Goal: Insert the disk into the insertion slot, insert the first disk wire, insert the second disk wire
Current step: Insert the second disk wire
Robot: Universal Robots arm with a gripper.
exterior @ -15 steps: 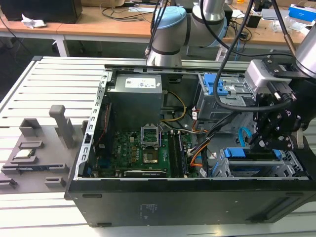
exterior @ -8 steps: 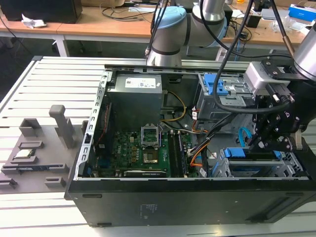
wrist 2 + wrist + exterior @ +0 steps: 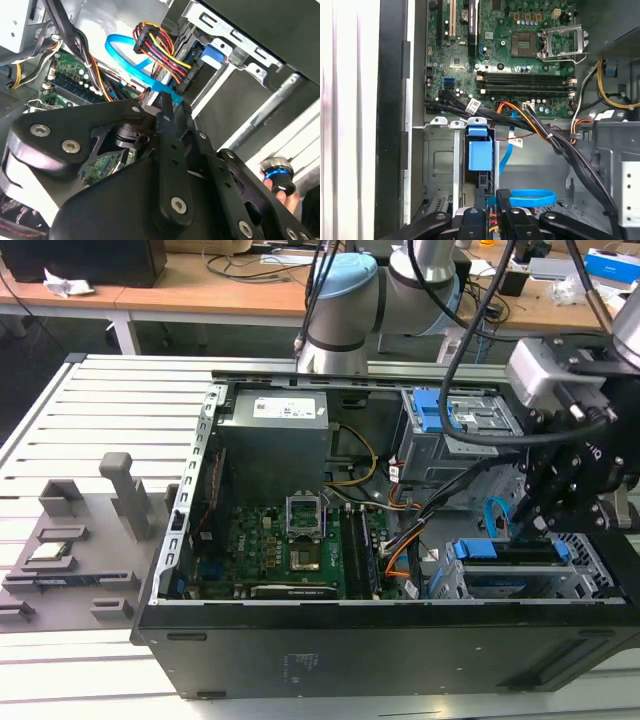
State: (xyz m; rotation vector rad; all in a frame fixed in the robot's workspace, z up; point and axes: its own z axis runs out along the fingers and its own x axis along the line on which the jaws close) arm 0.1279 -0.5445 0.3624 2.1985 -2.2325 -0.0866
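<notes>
We see the open computer case (image 3: 180, 540) on the counter (image 3: 90, 410), holding a motherboard (image 3: 290, 550) and two drive cages. The disk (image 3: 505, 565) sits in the slot (image 3: 590, 585) at the case's 4 o'clock corner in the exterior view. The end effector (image 3: 167, 107) is pressed together on a blue cable (image 3: 127, 62) connector at the disk's rear, beside the multicoloured power plug (image 3: 160, 47).
</notes>
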